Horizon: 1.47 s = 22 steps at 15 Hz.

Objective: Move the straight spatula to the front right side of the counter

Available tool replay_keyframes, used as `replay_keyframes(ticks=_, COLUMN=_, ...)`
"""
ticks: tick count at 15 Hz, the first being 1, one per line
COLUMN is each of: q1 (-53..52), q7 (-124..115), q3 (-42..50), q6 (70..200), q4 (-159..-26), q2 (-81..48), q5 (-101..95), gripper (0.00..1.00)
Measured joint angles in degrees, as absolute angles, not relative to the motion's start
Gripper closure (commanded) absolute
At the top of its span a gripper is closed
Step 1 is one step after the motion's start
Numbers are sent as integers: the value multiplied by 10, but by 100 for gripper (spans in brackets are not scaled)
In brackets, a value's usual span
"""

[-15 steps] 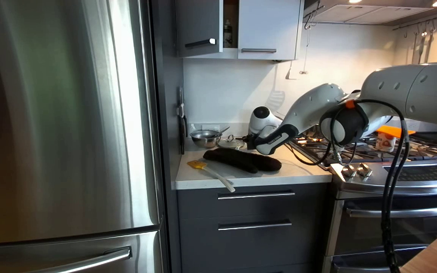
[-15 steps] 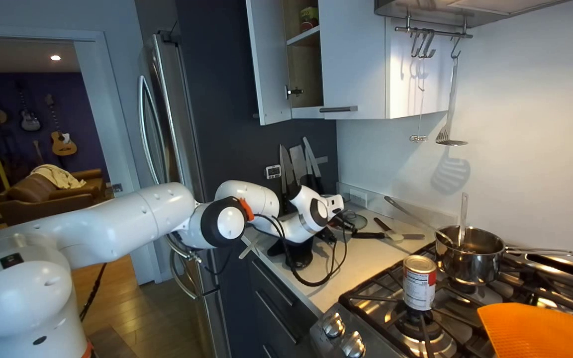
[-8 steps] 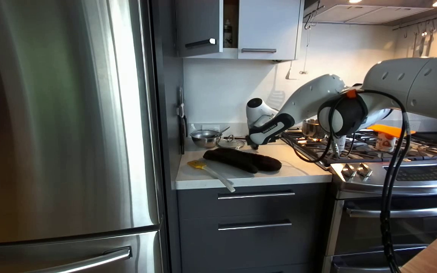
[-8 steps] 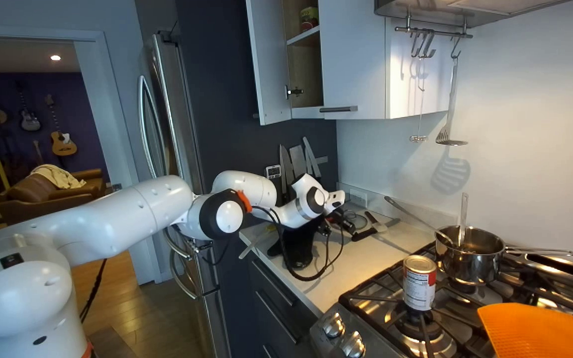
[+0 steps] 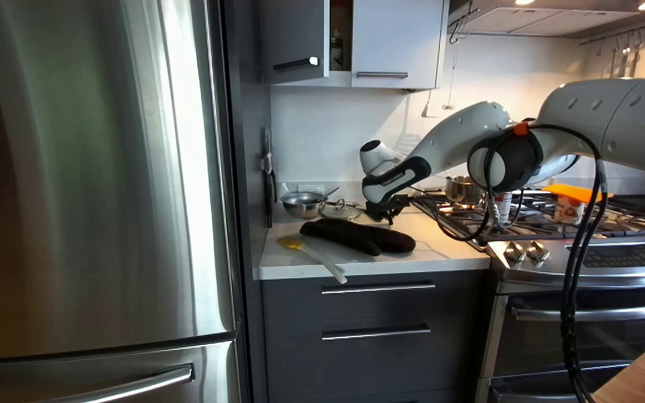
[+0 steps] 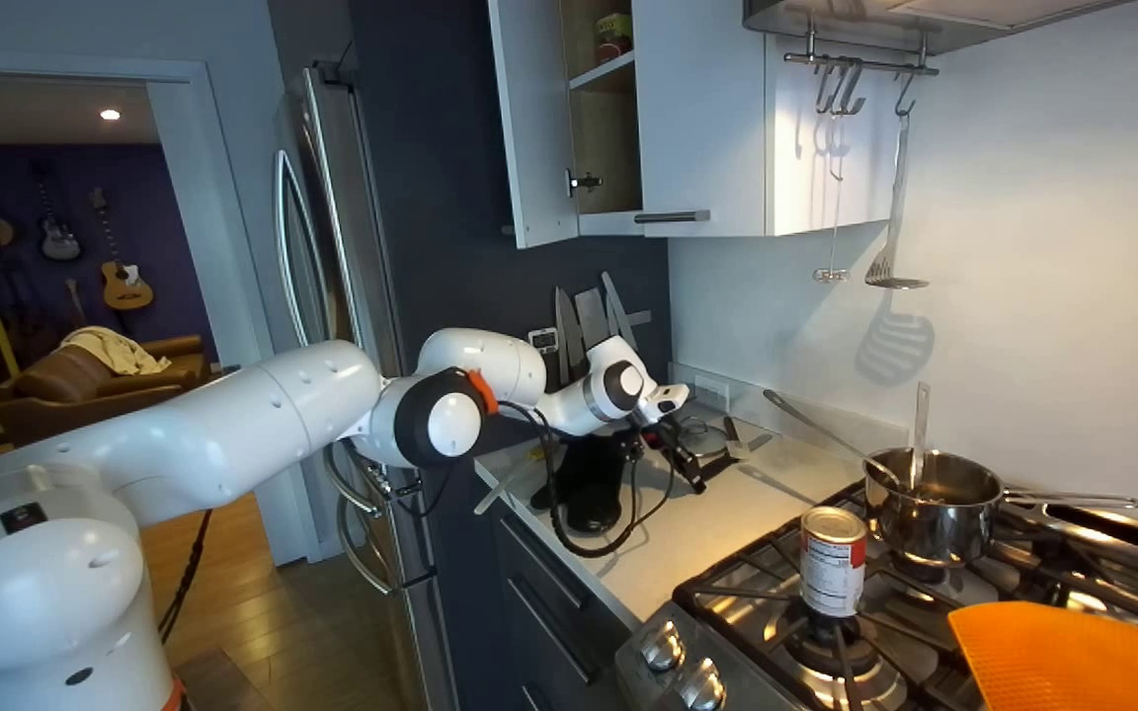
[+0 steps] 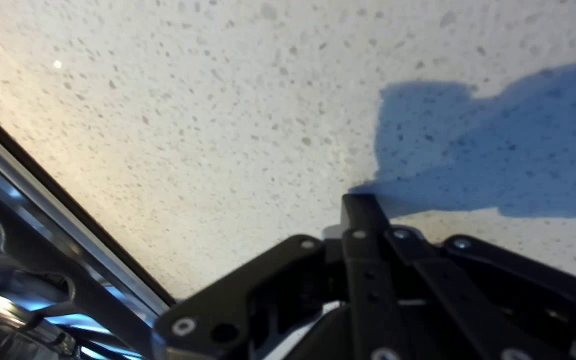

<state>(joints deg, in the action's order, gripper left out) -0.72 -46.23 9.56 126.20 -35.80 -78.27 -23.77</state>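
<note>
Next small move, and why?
I'd ease the gripper up slightly, jaws shut: in the wrist view its fingertips meet a shadow on the counter, suggesting near contact. What may be the spatula, slim, dark, shows beside them in an exterior view; whether it's gripped is unclear; lifting may show.

Glossy white rounded arm [image 6: 233, 425]; round white cap [image 6: 454, 425] set in black joint ring [image 6: 413, 420]; orange-red band [image 6: 483, 392]; paired black cables [image 5: 568, 330]; black strip [image 5: 378, 181], white lettering [image 5: 394, 178]; matte black angular gripper [image 7: 365, 202], silver screws [image 7: 184, 326].
</note>
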Motion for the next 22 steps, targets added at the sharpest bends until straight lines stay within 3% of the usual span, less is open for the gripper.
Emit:
replay_keyframes(ticks=9, q1=-9, q7=-466, q3=94, q6=1239, q4=-358, q2=-778, q5=-236, gripper=100)
replay_keyframes(ticks=22, q1=-11, q7=-505, q3=150, q6=1437, q4=-358, q2=-799, q5=-280, gripper=100)
